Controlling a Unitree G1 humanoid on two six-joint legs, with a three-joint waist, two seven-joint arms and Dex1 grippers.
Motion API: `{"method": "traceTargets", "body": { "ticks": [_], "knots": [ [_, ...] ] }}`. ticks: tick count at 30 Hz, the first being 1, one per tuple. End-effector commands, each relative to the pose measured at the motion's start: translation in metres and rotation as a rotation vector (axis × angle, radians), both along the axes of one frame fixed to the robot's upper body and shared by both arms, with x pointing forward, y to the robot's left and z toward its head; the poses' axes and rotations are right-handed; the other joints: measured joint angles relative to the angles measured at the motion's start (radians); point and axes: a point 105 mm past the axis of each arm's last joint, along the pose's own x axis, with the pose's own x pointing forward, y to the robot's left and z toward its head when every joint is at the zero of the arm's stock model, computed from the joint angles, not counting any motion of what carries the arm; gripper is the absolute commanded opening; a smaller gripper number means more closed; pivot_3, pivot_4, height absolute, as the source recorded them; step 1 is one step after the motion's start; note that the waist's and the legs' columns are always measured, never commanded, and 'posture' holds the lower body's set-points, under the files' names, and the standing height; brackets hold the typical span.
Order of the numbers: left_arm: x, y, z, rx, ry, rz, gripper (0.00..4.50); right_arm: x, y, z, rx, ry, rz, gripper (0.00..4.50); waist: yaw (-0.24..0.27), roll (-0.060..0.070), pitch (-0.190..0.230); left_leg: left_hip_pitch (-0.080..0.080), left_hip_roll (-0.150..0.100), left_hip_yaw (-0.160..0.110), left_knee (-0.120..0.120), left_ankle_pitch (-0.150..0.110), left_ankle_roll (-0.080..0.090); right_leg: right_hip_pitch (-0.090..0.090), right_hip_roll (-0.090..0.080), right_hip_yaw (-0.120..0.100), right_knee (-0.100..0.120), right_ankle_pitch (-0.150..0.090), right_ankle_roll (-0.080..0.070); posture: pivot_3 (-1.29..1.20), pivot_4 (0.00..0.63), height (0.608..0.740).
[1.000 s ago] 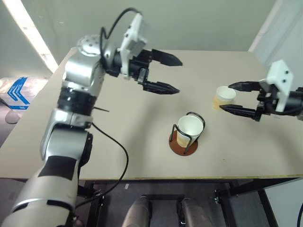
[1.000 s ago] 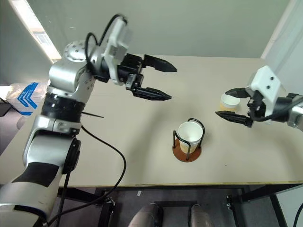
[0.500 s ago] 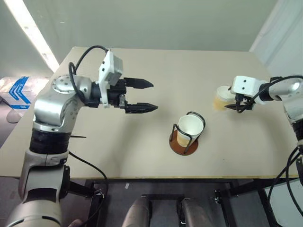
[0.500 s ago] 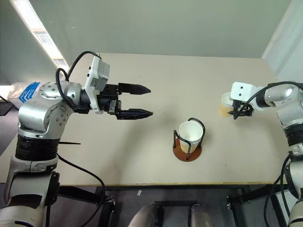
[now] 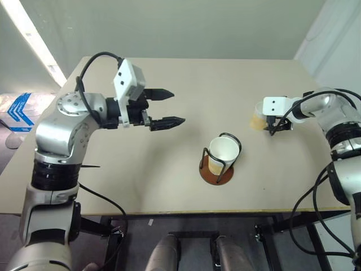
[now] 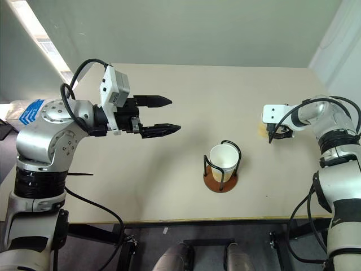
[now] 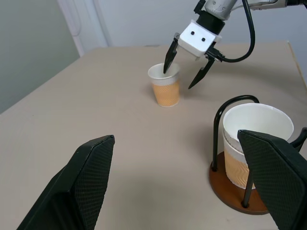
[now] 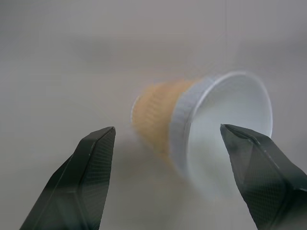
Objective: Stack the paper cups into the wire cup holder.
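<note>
table: beige top, holds everything below
holder: wire cup holder stands near the table's front edge, about mid-width; brown disc base, black wire loops upright
cups in holder: two nested paper cups sit inside the loops, mouth up, tilted a little
loose cup: third cup stands upright on the table, well to the right of the holder and farther back
right gripper: hangs over the loose cup, pointing down, fingers spread; one fingertip is at the cup's rim, the other is clear off its side. Not clamped on it. In the right wrist view the cup lies between the two fingers
left gripper: in the air over the left half of the table, pointing toward the right, jaws wide apart, nothing in them; well away from all the cups
</note>
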Motion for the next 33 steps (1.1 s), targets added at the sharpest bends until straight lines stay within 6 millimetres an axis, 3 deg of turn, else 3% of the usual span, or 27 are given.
{"method": "traceTargets", "body": {
  "ticks": [1, 9, 14, 16, 20, 24, 27, 33],
  "knots": [
    [-0.006, 0.000, 0.006, 0.034, -0.065, -0.007, 4.50, 0.005, 0.000, 0.012, -0.024, -0.057, -0.001, 2.80, 0.001, 0.000, 0.000, 0.000, 0.000, 0.000, -0.001, 0.000, 0.000, 0.000, 0.000, 0.000, 0.000, 0.000, 0.000, 0.00, 0.150, 0.740],
    [-0.014, -0.005, -0.002, 0.048, -0.019, -0.065, 4.50, -0.001, -0.008, 0.012, 0.019, -0.040, -0.006, 0.03, 0.001, 0.000, 0.000, 0.000, 0.000, 0.000, -0.006, 0.001, -0.003, -0.002, 0.000, 0.000, 0.000, 0.000, 0.000, 0.00, 0.150, 0.740],
    [-0.027, -0.009, -0.002, 0.037, 0.029, -0.156, 4.50, -0.007, -0.012, 0.019, 0.066, -0.029, 0.011, 0.03, 0.001, 0.000, 0.000, 0.000, 0.001, 0.000, -0.008, 0.001, -0.003, -0.003, 0.000, -0.001, 0.000, 0.000, -0.001, 0.00, 0.150, 0.740],
    [-0.041, -0.009, 0.005, 0.014, 0.066, -0.245, 4.50, -0.020, -0.001, 0.036, 0.134, 0.000, 0.110, 0.03, 0.001, 0.000, 0.000, 0.000, 0.001, 0.000, -0.008, 0.001, -0.004, -0.003, 0.000, -0.001, 0.000, 0.000, -0.001, 0.00, 0.150, 0.740],
    [-0.053, -0.007, 0.011, -0.012, 0.125, -0.310, 4.50, -0.062, 0.025, 0.070, 0.175, 0.042, 0.300, 0.03, -0.001, 0.000, 0.000, -0.001, 0.001, 0.000, -0.009, 0.001, -0.006, -0.004, 0.001, -0.001, 0.000, -0.002, -0.003, 0.00, 0.150, 0.740],
    [-0.055, -0.006, 0.006, 0.000, 0.160, -0.320, 4.50, -0.114, 0.066, 0.109, 0.153, 0.035, 0.474, 0.03, -0.004, 0.000, 0.000, -0.001, 0.001, 0.000, -0.009, 0.002, -0.008, -0.004, 0.001, -0.001, 0.000, -0.007, -0.012, 0.00, 0.150, 0.740],
    [-0.054, -0.009, 0.003, 0.010, 0.170, -0.339, 4.50, -0.140, 0.083, 0.116, 0.095, 0.052, 0.557, 0.03, -0.004, 0.000, 0.000, 0.001, 0.002, -0.001, -0.009, 0.003, -0.009, -0.002, 0.003, -0.001, 0.000, -0.008, -0.013, 0.00, 0.150, 0.740],
    [-0.053, -0.011, 0.001, 0.044, 0.177, -0.376, 4.50, -0.178, 0.115, 0.108, 0.010, 0.145, 0.714, 0.03, -0.005, -0.001, 0.001, 0.007, 0.001, -0.001, -0.007, 0.004, -0.008, 0.004, 0.003, 0.001, 0.000, -0.011, -0.014, 0.00, 0.150, 0.740]
  ]
}}
